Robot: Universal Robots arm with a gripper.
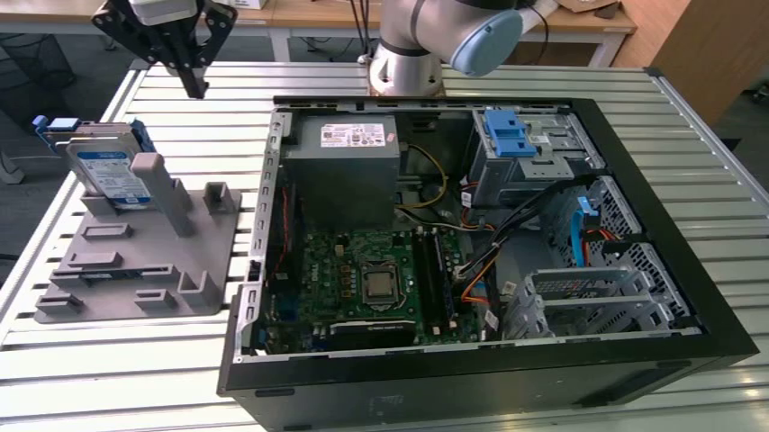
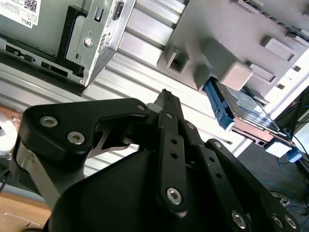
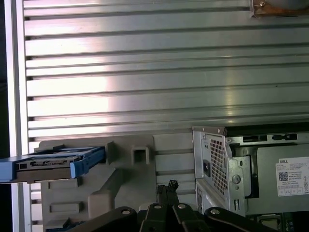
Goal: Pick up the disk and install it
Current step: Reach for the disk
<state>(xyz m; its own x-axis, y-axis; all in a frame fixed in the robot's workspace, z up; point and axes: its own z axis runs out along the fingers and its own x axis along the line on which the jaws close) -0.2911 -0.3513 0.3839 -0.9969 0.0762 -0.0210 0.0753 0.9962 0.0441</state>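
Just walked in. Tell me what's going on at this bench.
A single robot arm is working beside an open computer case. Its tool hangs shut and empty above the slatted table, between the case's corner and the grey holder. The disk stands propped on edge in that holder, on the exterior view's left, untouched. Nothing has been picked up or installed yet.

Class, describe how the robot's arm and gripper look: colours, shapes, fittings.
The arm is a silver-grey metal tube with a round pale-blue joint cap. The gripper is matte black. It is built of flat angular linkage plates fastened with silver screw heads, and it tapers to slim fingers.
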